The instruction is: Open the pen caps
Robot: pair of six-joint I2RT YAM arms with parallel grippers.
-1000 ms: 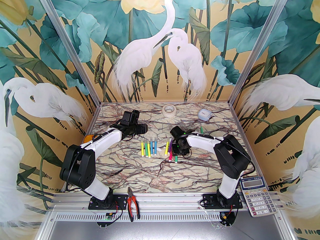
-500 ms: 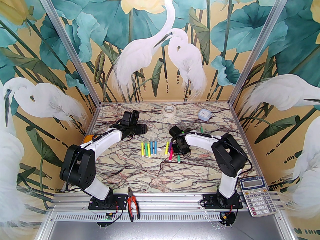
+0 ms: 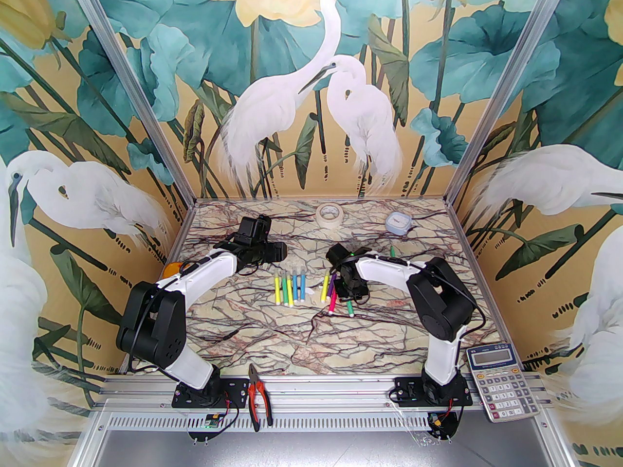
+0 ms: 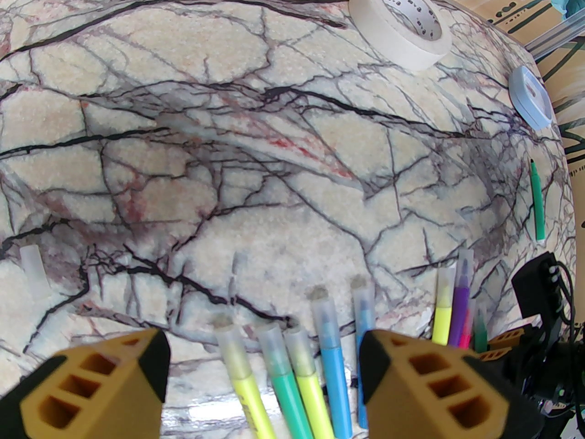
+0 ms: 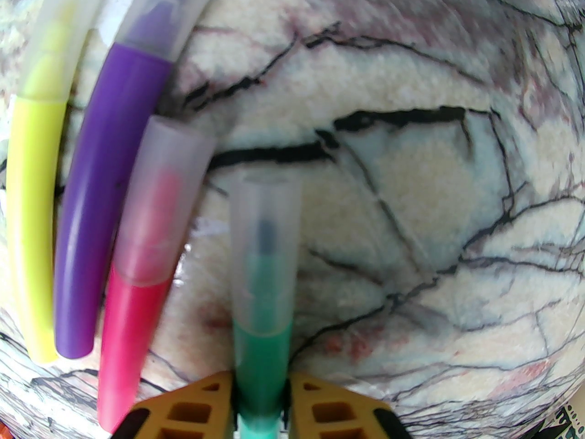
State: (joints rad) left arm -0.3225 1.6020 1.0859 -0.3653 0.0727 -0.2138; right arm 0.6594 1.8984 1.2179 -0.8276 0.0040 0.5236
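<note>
Pen cap (image 5: 265, 245) (clear) tops the green marker (image 5: 261, 355) pinched in right tool (image 5: 260, 409); left tool (image 4: 265, 359) gapes, apparently empty.

Left hand (image 4: 263, 368) stands spread wide, right hand (image 5: 260, 396) clamped tight.

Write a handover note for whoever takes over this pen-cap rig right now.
Right gripper: shut on the body of the green marker, its cap still on. It lies beside the pink marker, purple marker and yellow marker, all capped.
Left gripper: open, holding nothing, above the row of five markers, all capped.
Done: a separate green pen at the far right looks uncapped; one loose cap lies on the table.
Left: nine capped markers in view, starting with the gripped one.
</note>
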